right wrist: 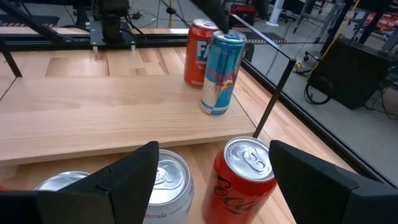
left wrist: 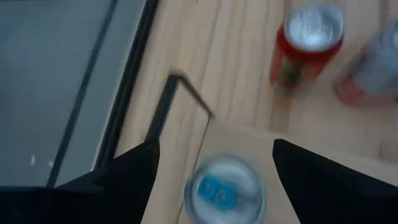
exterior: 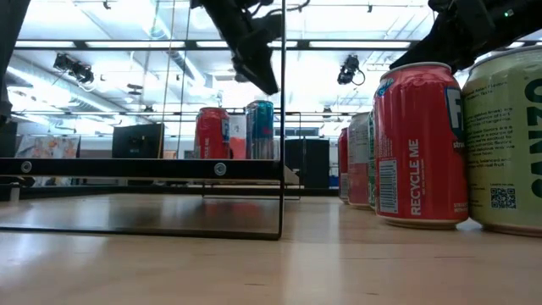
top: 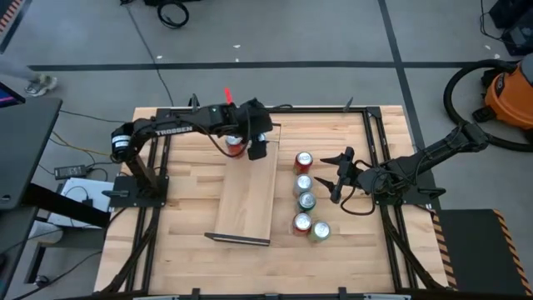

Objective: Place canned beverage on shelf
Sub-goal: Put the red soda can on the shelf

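The shelf lies on the tabletop, a light-wood plank with black end rails. At its far end a slim blue can and a red can stand upright on their bases. My left gripper hangs open just above the blue can. That can's top shows below and between the spread fingers, clear of them. My right gripper waits open at the table's right, over the row of cans, touching none of them.
Several more cans stand in a row right of the shelf, from a red one at the far end to a green one nearest. Black frame rails border the tabletop. The shelf's near half is bare wood.
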{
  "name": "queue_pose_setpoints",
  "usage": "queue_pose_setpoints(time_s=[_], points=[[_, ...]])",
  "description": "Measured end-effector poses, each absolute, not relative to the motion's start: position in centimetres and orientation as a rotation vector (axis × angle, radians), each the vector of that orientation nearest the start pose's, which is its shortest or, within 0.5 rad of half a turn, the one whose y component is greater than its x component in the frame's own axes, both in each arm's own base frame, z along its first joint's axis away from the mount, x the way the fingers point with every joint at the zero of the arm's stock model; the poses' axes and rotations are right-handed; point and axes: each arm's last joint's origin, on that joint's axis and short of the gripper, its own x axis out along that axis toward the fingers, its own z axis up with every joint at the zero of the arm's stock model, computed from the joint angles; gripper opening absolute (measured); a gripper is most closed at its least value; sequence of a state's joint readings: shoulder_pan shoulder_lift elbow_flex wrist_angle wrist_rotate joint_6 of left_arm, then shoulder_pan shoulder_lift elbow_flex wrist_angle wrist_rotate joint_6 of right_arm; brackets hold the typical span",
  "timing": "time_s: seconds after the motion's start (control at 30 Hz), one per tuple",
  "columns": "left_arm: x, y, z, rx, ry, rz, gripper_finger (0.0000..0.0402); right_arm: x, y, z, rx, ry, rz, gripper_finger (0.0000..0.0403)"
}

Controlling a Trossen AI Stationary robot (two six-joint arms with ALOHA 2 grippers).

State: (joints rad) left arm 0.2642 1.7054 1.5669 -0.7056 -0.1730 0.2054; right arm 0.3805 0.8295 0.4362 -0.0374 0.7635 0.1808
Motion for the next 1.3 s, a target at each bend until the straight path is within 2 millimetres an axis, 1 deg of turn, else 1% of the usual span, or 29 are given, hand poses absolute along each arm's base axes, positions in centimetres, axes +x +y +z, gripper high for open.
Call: queue_pose_setpoints(time_s=[0.1,0.2,0.37,0.53,0.7,0.97,1.07,1.17,1.23,1.3], points=[[36.1,9.5,32.1,0.162,0.847,0.312,0.0323,16.7,4.5,22.3,-0.057,0.325,-0.410,0.0315],[37.0,8.6,31.7,0.175,0.824,0.285,0.0323,16.7,4.5,22.3,-0.055,0.322,-0.410,0.0315],[38.8,7.3,29.6,0.161,0.843,0.223,0.0323,16.7,4.5,22.3,-0.055,0.322,-0.410,0.0315],[40.8,6.6,27.0,0.145,0.853,0.186,0.0323,16.7,4.3,22.2,-0.062,0.337,-0.420,0.0315],[42.0,6.9,26.3,0.092,0.785,0.168,0.0323,16.3,4.0,22.0,-0.062,0.371,-0.438,0.0315],[42.8,7.4,27.1,0.061,0.651,0.173,0.0323,15.6,3.4,22.8,-0.045,0.374,-0.465,0.0315],[43.1,7.3,27.5,0.032,0.617,0.134,0.0323,15.6,2.9,22.7,0.005,0.368,-0.519,0.0315],[44.0,7.5,27.8,-0.013,0.624,0.110,0.0323,15.5,2.1,22.3,0.039,0.395,-0.587,0.0315],[45.1,7.6,28.4,-0.015,0.603,0.105,0.0323,15.3,1.5,22.1,0.059,0.421,-0.622,0.0315],[46.0,7.6,28.7,-0.008,0.619,0.098,0.0323,15.2,1.2,21.9,0.076,0.445,-0.626,0.0315]])
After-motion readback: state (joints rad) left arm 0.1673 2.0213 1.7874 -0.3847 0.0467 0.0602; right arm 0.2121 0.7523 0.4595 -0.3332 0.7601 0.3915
